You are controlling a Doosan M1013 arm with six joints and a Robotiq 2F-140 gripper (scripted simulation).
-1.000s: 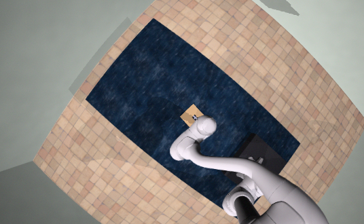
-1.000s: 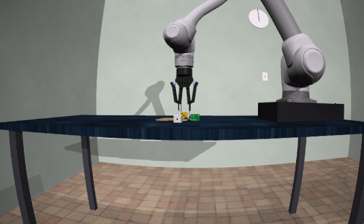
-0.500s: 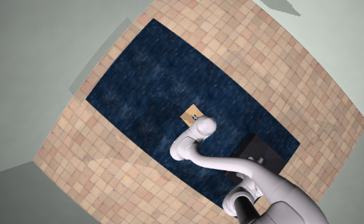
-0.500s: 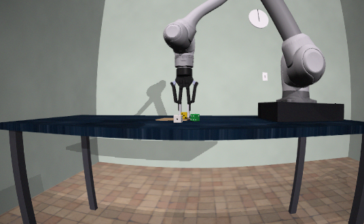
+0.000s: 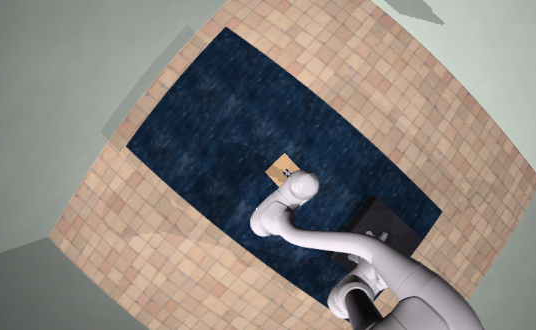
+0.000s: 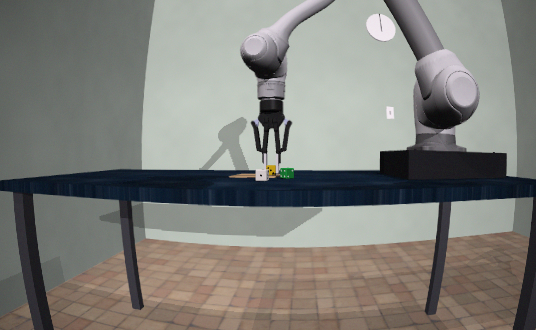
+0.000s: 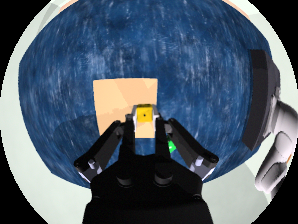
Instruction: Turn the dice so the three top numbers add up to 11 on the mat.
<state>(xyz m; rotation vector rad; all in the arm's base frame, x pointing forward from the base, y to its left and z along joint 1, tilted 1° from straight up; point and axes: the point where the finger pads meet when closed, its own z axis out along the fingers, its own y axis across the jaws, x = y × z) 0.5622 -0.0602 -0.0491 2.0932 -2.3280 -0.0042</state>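
Observation:
A tan mat (image 7: 125, 106) lies on the dark blue table; it also shows in the overhead view (image 5: 280, 170), partly under the arm. My gripper (image 6: 271, 165) points straight down and is shut on the yellow die (image 6: 271, 170), which shows between the fingers in the wrist view (image 7: 143, 117) at the mat's right edge. The white die (image 6: 261, 175) sits just in front of it on the left, with one pip facing the side camera. The green die (image 6: 287, 173) sits to the right; only a sliver shows in the wrist view (image 7: 170, 147). The white and green dice's top faces are too small to read.
The robot's black base block (image 6: 442, 164) stands on the table at the right; it also shows in the overhead view (image 5: 382, 227). The arm's wrist (image 5: 295, 192) hangs over the mat's near side and hides the dice from above.

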